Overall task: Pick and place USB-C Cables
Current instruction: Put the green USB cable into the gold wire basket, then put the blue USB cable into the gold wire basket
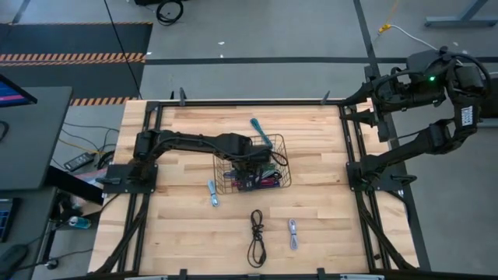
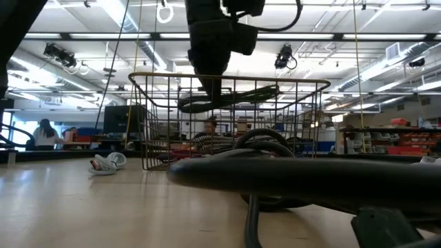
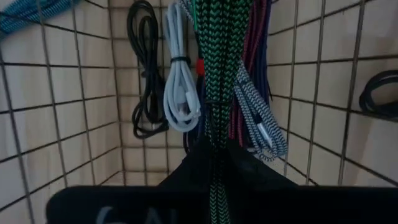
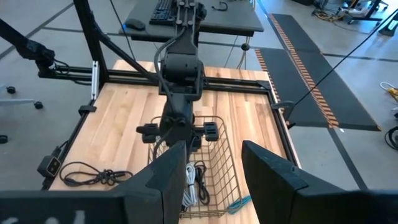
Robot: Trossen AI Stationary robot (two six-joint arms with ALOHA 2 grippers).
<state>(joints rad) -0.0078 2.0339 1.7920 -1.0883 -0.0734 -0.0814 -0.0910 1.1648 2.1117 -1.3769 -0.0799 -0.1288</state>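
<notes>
Wire basket (image 1: 282, 144) holds coiled cables; left pincer (image 3: 216, 163) grips green cable (image 3: 211, 74).

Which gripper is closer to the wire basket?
Left. The left gripper hangs over the basket, shut on a green cable. The right gripper waits open over the table's right edge.

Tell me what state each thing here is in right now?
Left gripper: shut on the green cable, over the basket.
Right gripper: open, empty, over the table's right edge.
Black cable: loose on the table.
Teal cable: across the basket rim.
</notes>
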